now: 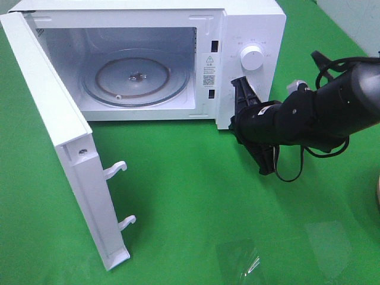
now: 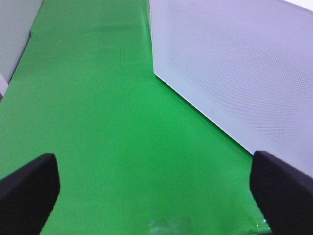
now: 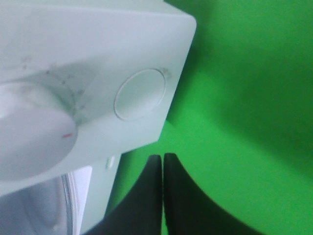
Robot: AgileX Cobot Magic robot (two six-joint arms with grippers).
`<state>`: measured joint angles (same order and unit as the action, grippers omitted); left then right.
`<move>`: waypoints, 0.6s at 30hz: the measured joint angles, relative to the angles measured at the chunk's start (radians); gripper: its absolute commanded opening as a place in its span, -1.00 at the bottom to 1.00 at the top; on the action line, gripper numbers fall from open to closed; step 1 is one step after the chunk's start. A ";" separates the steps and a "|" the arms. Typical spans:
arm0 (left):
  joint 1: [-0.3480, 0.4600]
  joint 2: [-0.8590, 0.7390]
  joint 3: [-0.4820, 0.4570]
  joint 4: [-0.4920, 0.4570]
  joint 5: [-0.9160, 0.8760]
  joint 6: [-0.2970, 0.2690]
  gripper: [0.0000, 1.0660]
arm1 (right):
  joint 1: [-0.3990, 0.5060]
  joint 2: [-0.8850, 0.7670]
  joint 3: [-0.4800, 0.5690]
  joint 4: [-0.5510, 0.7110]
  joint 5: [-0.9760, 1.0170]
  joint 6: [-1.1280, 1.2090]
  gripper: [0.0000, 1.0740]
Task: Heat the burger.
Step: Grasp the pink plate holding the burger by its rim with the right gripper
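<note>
Oven: the boxy white microwave (image 1: 249,24) stands on the green cloth (image 1: 196,178) with its white side-hinged door (image 1: 53,136) swung wide open, so that step looks done.
Inside: the round clear glass turntable (image 1: 136,77) is bare, with nothing loaded.
Burger: not in sight in any view, so I can't place it, only say it is not in the oven.
Right claw: the right claw (image 3: 163,159) is pressed together on nothing, hovering just beside the lower corner of the control panel, near the white round dial (image 1: 252,58).
Left claw: the left claw (image 2: 156,188) is spread wide and empty, low over the cloth beside the door's frosted outer face; the high camera doesn't show it.
Left to do: by my read, nearly everything remains: fetch the burger, set it on the turntable, shut the door, turn the dial.
Cut off: a tan sliver (image 1: 377,196) sits at the right edge of the high view, too little showing to name.
Hard to read: two clear shiny patches (image 1: 237,258) lie on the near cloth, and I can't say what they are.
</note>
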<state>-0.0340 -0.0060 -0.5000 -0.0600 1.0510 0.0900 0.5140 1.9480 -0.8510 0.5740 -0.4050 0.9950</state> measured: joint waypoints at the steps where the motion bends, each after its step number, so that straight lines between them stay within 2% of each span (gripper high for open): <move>1: 0.000 0.000 0.000 0.000 0.000 0.000 0.83 | 0.000 0.000 0.000 0.000 0.000 0.000 -1.00; 3: 0.000 0.000 0.000 0.000 0.000 0.000 0.83 | 0.000 -0.013 0.000 0.000 0.021 -0.034 -1.00; 5: 0.000 0.000 0.000 0.000 0.000 0.000 0.83 | 0.000 -0.065 0.001 -0.003 0.095 -0.188 -0.99; 13: 0.000 0.000 0.000 0.000 0.000 0.000 0.83 | 0.000 -0.156 0.001 -0.035 0.271 -0.499 -0.96; 18: 0.000 0.000 0.000 0.000 0.000 0.000 0.83 | 0.000 -0.212 0.001 -0.105 0.421 -0.707 -0.95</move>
<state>-0.0340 -0.0060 -0.5000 -0.0600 1.0510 0.0900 0.5140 1.7360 -0.8500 0.4690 0.0160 0.2880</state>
